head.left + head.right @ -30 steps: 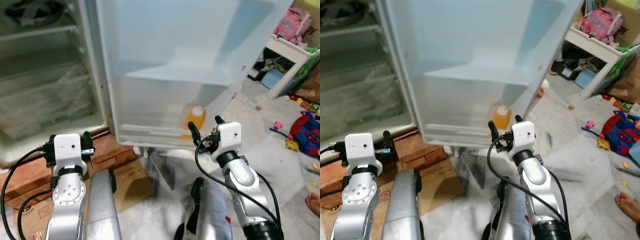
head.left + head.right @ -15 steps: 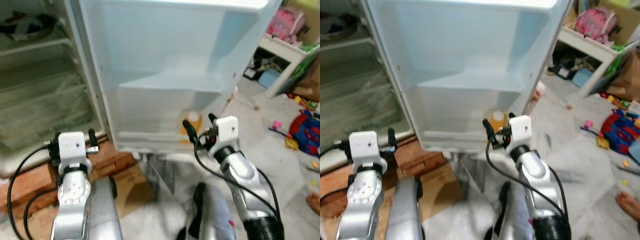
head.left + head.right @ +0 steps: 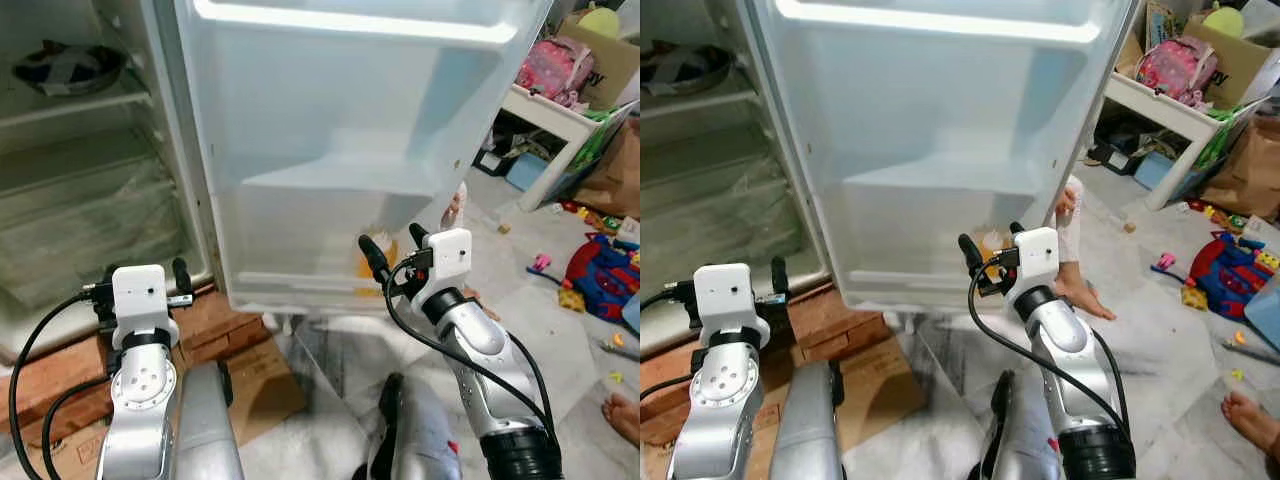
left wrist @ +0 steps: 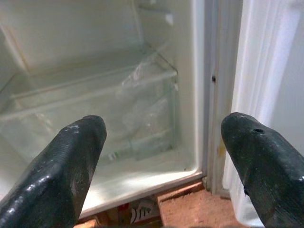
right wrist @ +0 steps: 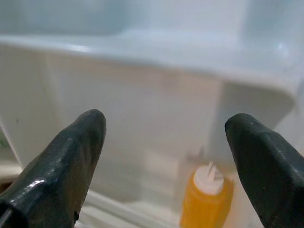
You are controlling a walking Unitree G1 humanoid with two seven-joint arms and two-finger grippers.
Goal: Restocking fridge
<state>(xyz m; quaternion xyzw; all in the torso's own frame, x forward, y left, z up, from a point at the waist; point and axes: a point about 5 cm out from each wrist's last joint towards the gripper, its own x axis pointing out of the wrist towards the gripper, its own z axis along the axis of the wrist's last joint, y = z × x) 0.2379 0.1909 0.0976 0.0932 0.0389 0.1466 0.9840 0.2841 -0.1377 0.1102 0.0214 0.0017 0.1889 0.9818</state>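
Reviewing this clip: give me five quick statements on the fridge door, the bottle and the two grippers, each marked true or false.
1. The fridge door stands open. True.
2. An orange bottle with a white cap sits in the door's lower bin. True.
3. The right gripper is shut on the orange bottle. False: its fingers are spread, short of the bottle.
4. The left gripper holds a carton. False: it is open and holds nothing.
5. A person's foot shows beyond the door. True.

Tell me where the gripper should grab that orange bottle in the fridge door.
Probably the orange bottle by its body just under the white cap, coming from the front with the right gripper: it stands upright behind the translucent door bin, so reach over the rim.
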